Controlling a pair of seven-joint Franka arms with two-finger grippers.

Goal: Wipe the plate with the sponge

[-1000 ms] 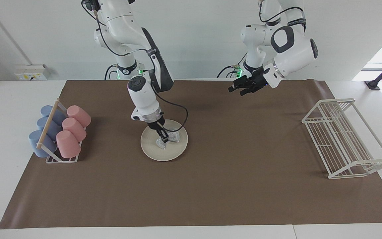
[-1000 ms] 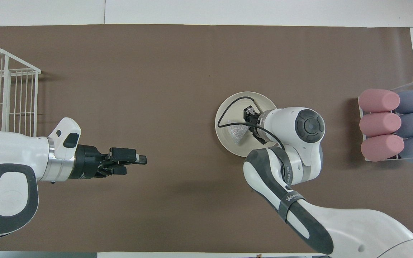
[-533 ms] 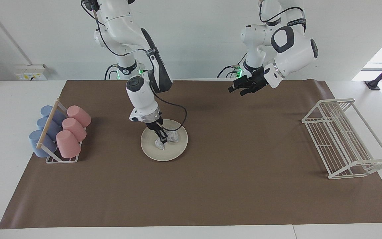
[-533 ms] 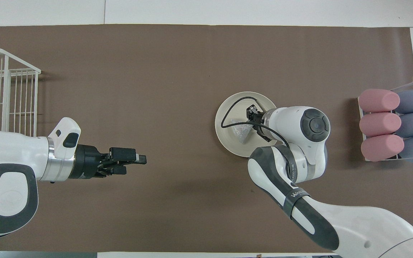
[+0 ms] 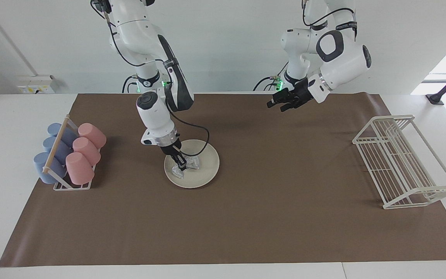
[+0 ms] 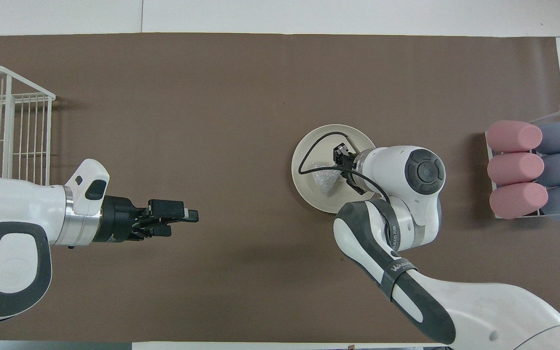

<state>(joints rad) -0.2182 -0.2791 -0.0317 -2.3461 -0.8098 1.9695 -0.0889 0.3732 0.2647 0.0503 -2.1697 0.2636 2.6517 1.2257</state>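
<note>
The sponge [image 5: 184, 166], a crinkled silvery pad, lies on the plate [image 5: 207, 168], on the part of the dish toward the right arm's end of the surface. The right claw [image 5: 181, 166] is down on it, its fingertips pressed together and pinching the sponge at its narrow middle, so that a lobe of sparkly material sticks out on either side of the black fingers. From above, the sponge [image 6: 325, 179] shows as a grey wedge poking out from under the right claw [image 6: 341, 165], with the arm's white wrist covering the edge of the plate [image 6: 309, 146] toward the cups. Whether the pad is flat against the dish or a touch lifted at one end I can't quite make out from here.

The plate sits on the brown mat [image 5: 246, 217] that covers most of the surface. Toward the right arm's end stands a small rack of cups [image 5: 70, 153], pink ones and blue ones lying on their sides, well apart from the plate. At the left arm's end is a white wire rack [image 5: 403, 161], also well apart from everything else.

The left claw [image 5: 281, 100] hangs in the air over the mat on the robots' own edge, waiting, its fingers spread and holding nothing; from overhead, the left claw [image 6: 183, 216] points along the mat toward the middle
</note>
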